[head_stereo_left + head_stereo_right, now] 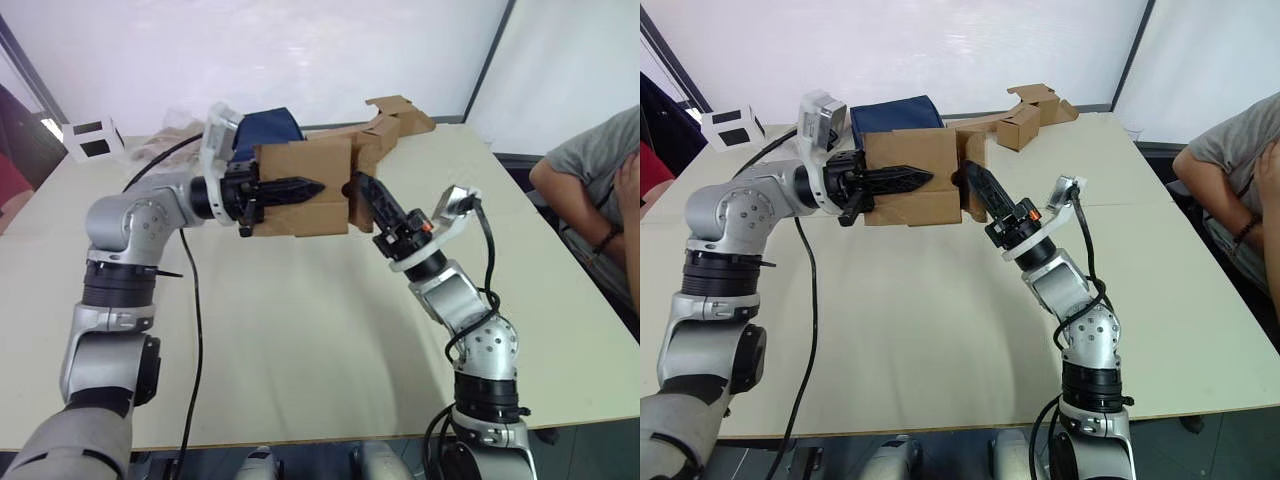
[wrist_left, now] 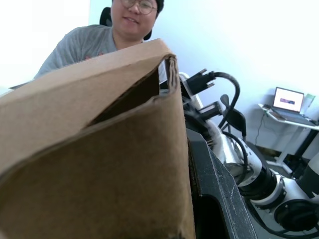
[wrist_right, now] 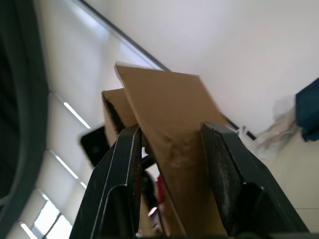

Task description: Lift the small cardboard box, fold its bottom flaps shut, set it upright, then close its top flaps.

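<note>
A small plain brown corrugated cardboard box (image 1: 305, 185) hangs in mid-air above the pale cream worktop (image 1: 300, 330), carried between the two arms of a humanoid robot. The left claw (image 1: 290, 190) clamps one of the box's walls from the left side, one black finger lying flat across the brown face turned to the head camera, a grip that appears meant to keep the carton steady and clear of the surface. At the box's right end, the right claw (image 1: 368, 195) reaches up from below; the right wrist view shows its two black fingers (image 3: 122, 164) narrowly spread on either side of a short brown cardboard flap (image 3: 169, 129), though whether they are pinching the panel or merely bracketing it cannot be told. The likely purpose is to bend that hinged flap inward while the other arm braces the carton, so the folding step looks under way, with setting the box upright not yet done. Behind the lifted box lie a dark blue fabric bundle (image 1: 895, 113) and a cluster of brown cardboard boxes with a long strip (image 1: 1025, 115). A person in a grey T-shirt (image 1: 590, 200) sits at the worktop's right edge.
</note>
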### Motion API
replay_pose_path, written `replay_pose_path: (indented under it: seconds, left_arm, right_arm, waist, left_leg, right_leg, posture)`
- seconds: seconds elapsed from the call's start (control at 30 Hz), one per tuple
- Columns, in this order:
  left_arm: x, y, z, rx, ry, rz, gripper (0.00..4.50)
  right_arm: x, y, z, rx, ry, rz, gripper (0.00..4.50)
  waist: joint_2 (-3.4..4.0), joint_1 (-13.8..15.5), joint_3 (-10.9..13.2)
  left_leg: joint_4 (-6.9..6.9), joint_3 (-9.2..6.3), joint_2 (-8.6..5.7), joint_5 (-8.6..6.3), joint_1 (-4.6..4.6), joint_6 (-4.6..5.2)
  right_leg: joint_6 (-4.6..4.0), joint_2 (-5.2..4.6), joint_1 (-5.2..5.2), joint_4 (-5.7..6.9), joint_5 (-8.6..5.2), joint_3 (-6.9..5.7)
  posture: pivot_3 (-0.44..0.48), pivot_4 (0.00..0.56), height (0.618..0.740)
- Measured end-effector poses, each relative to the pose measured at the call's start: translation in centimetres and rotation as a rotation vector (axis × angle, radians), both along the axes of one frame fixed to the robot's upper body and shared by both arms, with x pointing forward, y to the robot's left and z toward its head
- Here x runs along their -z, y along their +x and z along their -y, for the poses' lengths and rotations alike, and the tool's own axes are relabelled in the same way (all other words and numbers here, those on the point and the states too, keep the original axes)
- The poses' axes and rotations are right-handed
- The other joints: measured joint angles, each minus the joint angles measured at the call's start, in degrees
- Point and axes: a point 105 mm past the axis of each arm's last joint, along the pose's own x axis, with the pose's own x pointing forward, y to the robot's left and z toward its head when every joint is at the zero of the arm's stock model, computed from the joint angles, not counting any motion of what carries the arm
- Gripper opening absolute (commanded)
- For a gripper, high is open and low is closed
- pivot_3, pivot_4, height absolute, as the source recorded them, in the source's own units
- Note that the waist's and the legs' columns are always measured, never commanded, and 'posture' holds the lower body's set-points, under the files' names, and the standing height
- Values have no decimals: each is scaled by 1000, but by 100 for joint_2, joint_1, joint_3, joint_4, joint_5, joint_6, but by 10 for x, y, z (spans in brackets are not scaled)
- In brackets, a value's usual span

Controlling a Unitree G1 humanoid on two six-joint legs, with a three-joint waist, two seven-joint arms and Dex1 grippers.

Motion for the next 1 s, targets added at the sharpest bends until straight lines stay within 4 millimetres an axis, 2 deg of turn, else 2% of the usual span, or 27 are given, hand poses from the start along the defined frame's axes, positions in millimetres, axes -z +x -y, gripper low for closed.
replay_pose_path:
  seconds: [0.27, 0.47, 1.0]
  left_arm:
    - [1, 3, -2, -7, -7, -4, 0]
    - [1, 3, 1, -7, -14, -6, 0]
    - [1, 7, 2, -31, -35, -4, 0]
  right_arm:
    - [5, -6, 1, -35, 10, -20, 1855]
    - [-2, -2, 0, -11, 58, -21, 1855]
    - [-4, 9, -10, 54, 146, -84, 1855]
  waist:
    - [0, -5, 0]
    - [0, -3, 0]
    - [1, -6, 0]
  left_leg:
    - [-1, 0, 0, 0, 0, 1]
    - [0, 0, 0, 0, 0, 0]
    - [-1, 0, 0, 2, 0, -3]
  right_leg:
    - [0, 1, 0, 0, 0, 0]
    - [0, 0, 0, 0, 0, 0]
    - [0, 1, -3, 1, 0, 0]
  posture:
    - [0, 150, 740]
    - [0, 150, 740]
    - [0, 150, 740]
